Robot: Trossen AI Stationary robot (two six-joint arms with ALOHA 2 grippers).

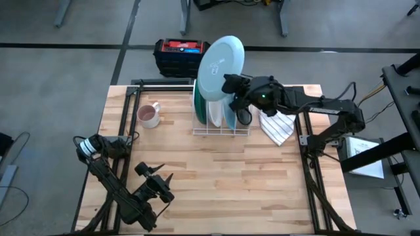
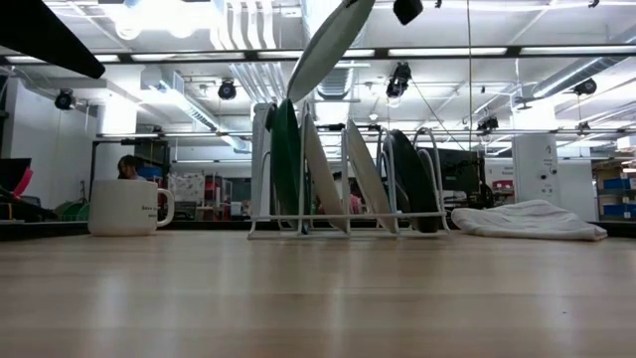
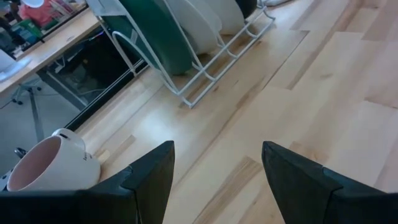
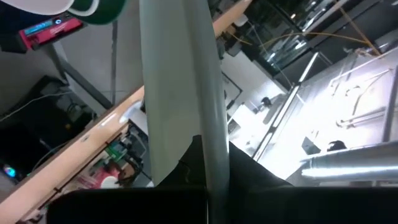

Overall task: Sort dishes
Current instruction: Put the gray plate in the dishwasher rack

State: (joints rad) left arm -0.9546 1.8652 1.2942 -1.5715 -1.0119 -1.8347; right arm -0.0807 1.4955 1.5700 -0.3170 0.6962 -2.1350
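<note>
A pale teal plate (image 1: 220,64) is held tilted above the rack (image 1: 221,128), clamped in the right pincer (image 1: 231,86); the left pincer (image 1: 162,181) is spread apart over the table (image 1: 262,183).

Both arms (image 1: 315,108) are built in dark, near-black segments. A green light is seen on the right wrist (image 1: 264,97). Black cabling is routed along the left arm (image 1: 111,177). Left fingers (image 3: 292,180) are dark and wedge-shaped.

Pale teal plate (image 1: 220,64) is held tilted on edge, top centre of the high view, above the rack's left end. Green plate (image 2: 285,164), two white plates (image 2: 320,171) and a dark plate (image 2: 409,179) are stood on edge in the rack, centre of the low view.
</note>
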